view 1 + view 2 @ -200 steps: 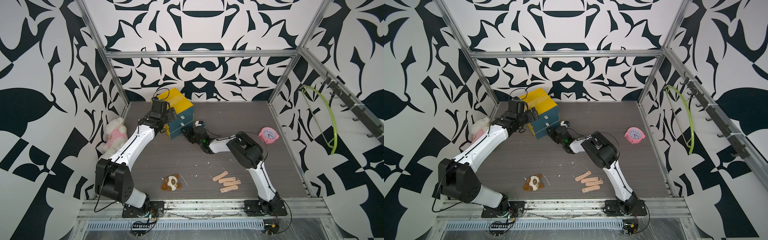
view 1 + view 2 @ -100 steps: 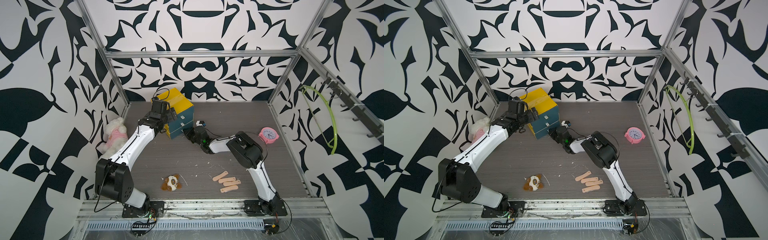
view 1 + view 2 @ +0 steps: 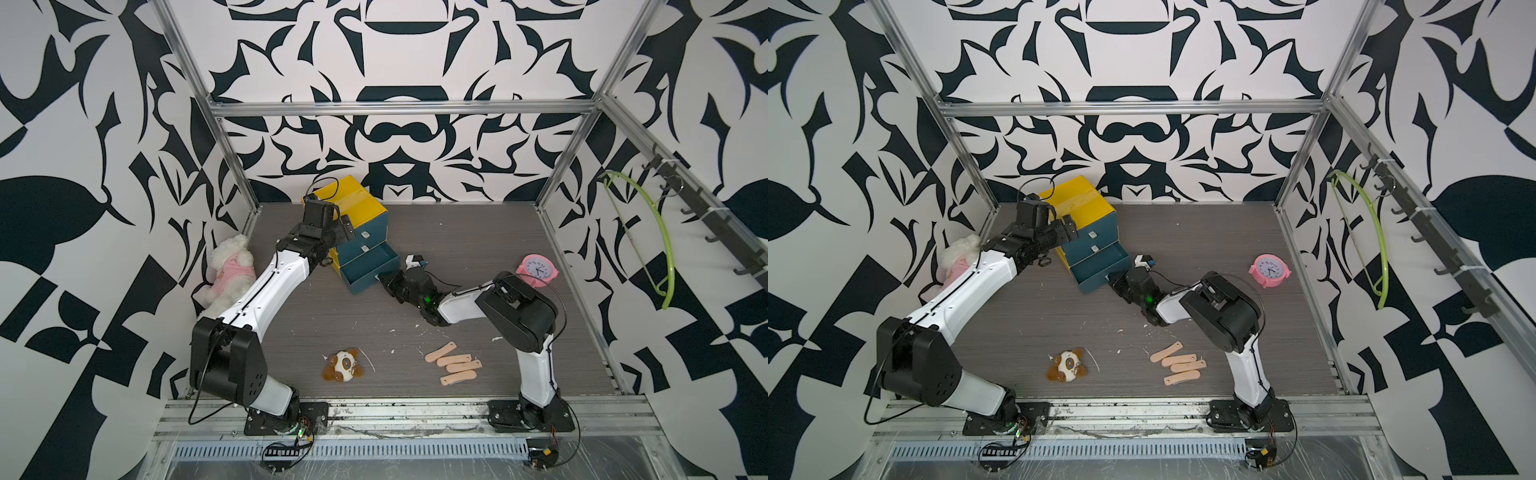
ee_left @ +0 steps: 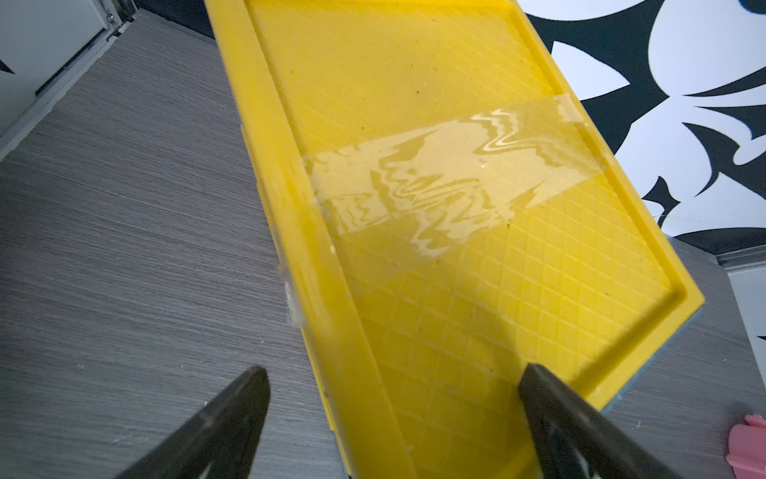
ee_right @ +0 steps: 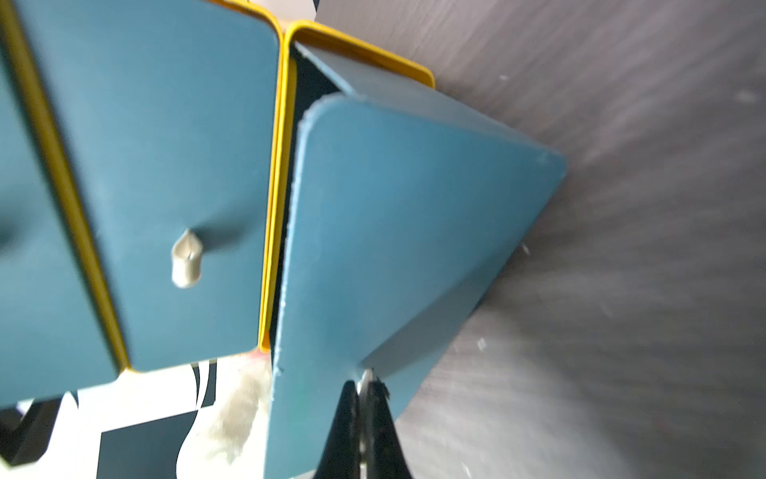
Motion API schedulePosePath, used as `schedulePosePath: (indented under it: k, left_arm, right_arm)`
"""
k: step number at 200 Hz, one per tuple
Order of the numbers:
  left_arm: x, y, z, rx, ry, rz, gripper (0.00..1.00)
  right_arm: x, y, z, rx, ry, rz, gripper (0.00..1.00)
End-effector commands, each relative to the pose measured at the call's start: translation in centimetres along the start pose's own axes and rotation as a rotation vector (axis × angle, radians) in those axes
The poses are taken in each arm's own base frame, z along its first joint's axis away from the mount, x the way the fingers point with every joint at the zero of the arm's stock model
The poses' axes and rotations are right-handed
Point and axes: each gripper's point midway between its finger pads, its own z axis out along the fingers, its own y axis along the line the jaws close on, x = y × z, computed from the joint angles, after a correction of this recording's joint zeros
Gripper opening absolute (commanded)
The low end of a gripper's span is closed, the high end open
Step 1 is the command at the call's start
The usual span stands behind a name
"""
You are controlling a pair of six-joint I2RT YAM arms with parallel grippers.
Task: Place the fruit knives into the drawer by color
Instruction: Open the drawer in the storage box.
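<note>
Several peach fruit knives (image 3: 453, 363) (image 3: 1177, 363) lie side by side on the floor near the front, in both top views. A blue cabinet with a yellow top (image 3: 357, 208) (image 3: 1079, 199) (image 4: 435, 124) stands at the back. Its bottom drawer (image 3: 368, 266) (image 3: 1100, 266) (image 5: 393, 232) is pulled partly out. My right gripper (image 3: 380, 276) (image 3: 1111, 277) (image 5: 364, 383) is shut on that drawer's small silver knob. My left gripper (image 3: 345, 226) (image 3: 1069, 226) (image 4: 393, 373) hangs open over the cabinet top, its fingers straddling one long edge.
A brown-and-white plush toy (image 3: 343, 365) (image 3: 1066, 365) lies left of the knives. A white plush dog in pink (image 3: 228, 266) sits by the left wall. A pink clock (image 3: 538, 270) stands at the right, and a green hanger (image 3: 648, 232) hangs on the right wall.
My right gripper's jaws have closed on the bottom drawer's knob. The left arm has stayed over the cabinet top.
</note>
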Motion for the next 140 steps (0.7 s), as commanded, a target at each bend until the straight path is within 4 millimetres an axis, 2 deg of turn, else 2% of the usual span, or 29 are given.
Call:
schedulePosePath:
  k: [1,36,44,61,73,110,120,140]
  left_arm:
    - [4.8,2.2,1.1,-0.072,0.162,0.047,0.99]
    - [4.7,2.2,1.1,-0.071,0.162,0.047,0.99]
    - [4.7,2.2,1.1,-0.071,0.161,0.047,0.99]
    - [4.7,2.1,1.1,-0.069,0.16,0.046,0.99]
    - [4.6,2.2,1.0,-0.069,0.156,0.044,0.99]
    - [4.3,2.0,0.9,-0.058,0.15,0.033,0.99]
    - [4.0,2.0,0.8,-0.055,0.144,0.031,0.99]
    - [3.0,1.8,0.3,-0.043,0.124,0.022,0.99]
  right_arm:
    - [0.6,3.2,-1.5,-0.102,0.011,-0.01,0.0]
    - [0.8,2.7,-2.7,-0.087,0.012,-0.023,0.0]
    - [0.9,2.5,-2.9,-0.077,0.014,-0.03,0.06]
    - [0.9,2.3,-3.1,-0.06,0.017,-0.04,0.27]
    - [1.0,2.3,-3.2,-0.057,0.019,-0.046,0.36]
    - [0.9,2.7,-3.8,-0.023,0.022,-0.084,0.48]
    - [0.8,2.8,-4.2,-0.007,0.02,-0.109,0.54]
    - [0.7,2.7,-5.6,0.072,0.013,-0.177,0.57]
